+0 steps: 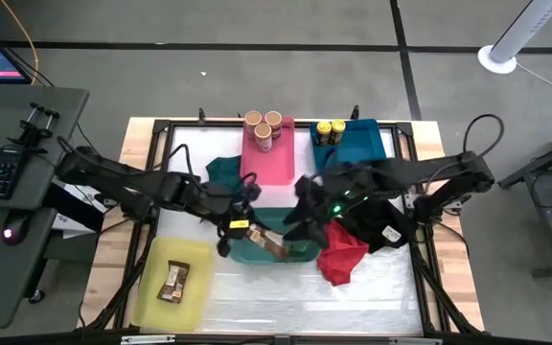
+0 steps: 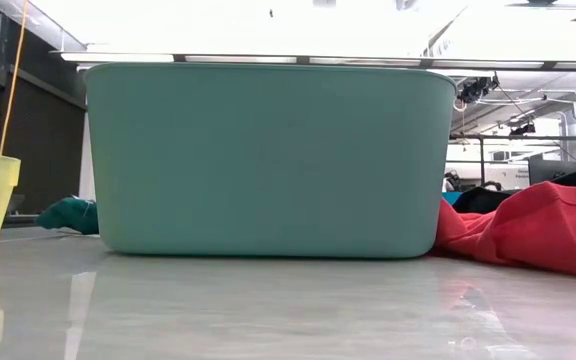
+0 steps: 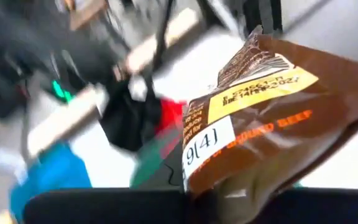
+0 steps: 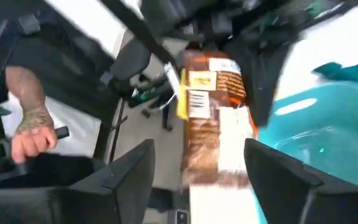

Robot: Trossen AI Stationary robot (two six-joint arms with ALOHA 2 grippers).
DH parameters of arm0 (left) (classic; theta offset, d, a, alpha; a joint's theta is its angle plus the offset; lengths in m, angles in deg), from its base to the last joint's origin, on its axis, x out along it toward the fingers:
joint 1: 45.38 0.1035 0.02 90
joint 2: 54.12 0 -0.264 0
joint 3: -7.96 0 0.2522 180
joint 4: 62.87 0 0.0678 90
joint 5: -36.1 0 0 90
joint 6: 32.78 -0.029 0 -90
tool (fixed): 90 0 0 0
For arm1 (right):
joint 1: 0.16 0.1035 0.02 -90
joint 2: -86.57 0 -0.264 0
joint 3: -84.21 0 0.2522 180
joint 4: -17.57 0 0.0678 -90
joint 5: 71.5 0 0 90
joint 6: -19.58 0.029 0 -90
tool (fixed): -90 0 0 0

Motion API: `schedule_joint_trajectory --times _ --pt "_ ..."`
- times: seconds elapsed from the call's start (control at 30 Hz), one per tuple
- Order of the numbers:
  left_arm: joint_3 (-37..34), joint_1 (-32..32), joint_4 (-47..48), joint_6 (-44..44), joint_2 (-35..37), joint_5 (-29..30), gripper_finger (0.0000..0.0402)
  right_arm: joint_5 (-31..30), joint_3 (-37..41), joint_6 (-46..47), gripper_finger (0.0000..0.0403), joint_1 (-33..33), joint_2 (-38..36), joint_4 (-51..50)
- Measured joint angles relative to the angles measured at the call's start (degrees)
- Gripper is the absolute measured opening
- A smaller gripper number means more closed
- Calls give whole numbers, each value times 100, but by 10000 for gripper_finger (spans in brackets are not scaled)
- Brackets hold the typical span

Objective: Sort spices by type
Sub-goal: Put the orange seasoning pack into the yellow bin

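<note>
**Operator:** Where is the packet lying, and which pincer is holding it?

**Me:** The brown packet (image 1: 267, 241) is hanging over the teal bin (image 1: 300, 255), between my two grippers. My left gripper (image 1: 239, 226) is clamped shut on one end of it; in the left wrist view the packet (image 3: 260, 118) is filling the frame directly ahead of that gripper. My right gripper (image 1: 298, 222) is standing open, its fingers (image 4: 126, 171) spread to either side of the packet (image 4: 213, 118) and not touching it.

**Operator:** Long axis?

**Me:** It is running roughly from the left gripper toward the right one, sloping down the overhead picture. The left arm is the nearer one, being in contact.

**Operator:** Where is it going?

**Me:** I am judging the yellow bin (image 1: 149, 292), near my left arm, where another brown packet (image 1: 173, 281) is already lying. The jars (image 1: 264, 126) in the pink bin (image 1: 268, 165) and the jars (image 1: 329, 131) in the blue bin (image 1: 362, 149) are sitting well apart, at the far side.
</note>
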Motion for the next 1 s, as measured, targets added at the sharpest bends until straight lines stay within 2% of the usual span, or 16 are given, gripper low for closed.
schedule_joint_trajectory --times 0.13,0.23,0.3,0.37,0.47,0.53,0.63,0.73,0.87,1.0 --pt "0 31 1455 793 280 537 10 -566 -3 -121 248 -120 -372 -594" --pt "-140 23 2717 2011 565 1231 8 -1207 -1 -165 249 -139 -578 -1237" --pt "-389 -127 3389 3235 844 1581 7 -1587 0 -152 249 -138 -680 -1564" --pt "-712 -500 3661 4680 1162 1823 7 -1891 -2 -166 249 -118 -713 -1873" --pt "-1188 -1462 3689 6911 1584 2301 6 -2154 2 -193 249 -86 -688 -2163" --pt "-1333 -2238 3724 8271 1618 2776 6 -2297 4 -214 249 -86 -665 -2271" --pt "-1371 -3293 3848 9742 1325 3114 6 -2451 4 -266 249 -110 -654 -2372" --pt "-1224 -3981 4163 10727 706 2950 6 -2515 4 -386 249 -177 -651 -2384" --pt "-805 -4572 4779 11507 -242 2465 5 -2520 4 -387 249 -285 -652 -2439" --pt "-219 -4969 5822 12446 -1070 2415 5 -2524 4 -411 249 -371 -652 -2434"
